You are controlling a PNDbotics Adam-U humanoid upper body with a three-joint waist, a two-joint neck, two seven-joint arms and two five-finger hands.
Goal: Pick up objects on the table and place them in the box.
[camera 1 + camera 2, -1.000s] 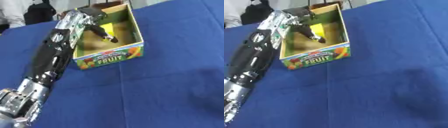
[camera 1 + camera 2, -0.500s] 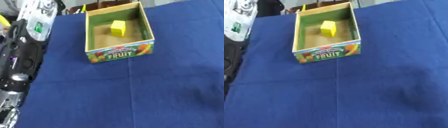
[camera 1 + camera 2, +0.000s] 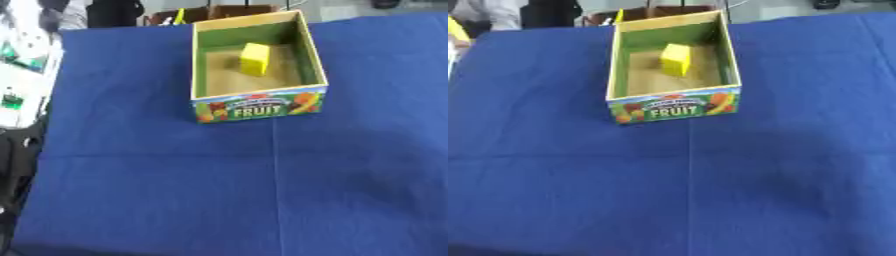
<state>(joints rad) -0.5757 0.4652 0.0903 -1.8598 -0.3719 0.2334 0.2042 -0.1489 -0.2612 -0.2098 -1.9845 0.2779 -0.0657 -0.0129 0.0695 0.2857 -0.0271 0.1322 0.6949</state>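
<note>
Of my hands, only part of the left one showed, at the left edge of the view, so I could not tell their state. The fruit box (image 3: 259,105) stood open on the blue-clothed surface (image 3: 262,190), toward the far side. A yellow block (image 3: 255,59) lay inside it on the brown floor, near the back wall.

Block (image 3: 255,58) inside box (image 3: 258,107)

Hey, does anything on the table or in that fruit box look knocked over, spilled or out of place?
Nothing stands out. The fruit box sits upright on the blue tablecloth, and the yellow block lies inside it on the floor of the box. Nothing has spilled onto the cloth.
</note>
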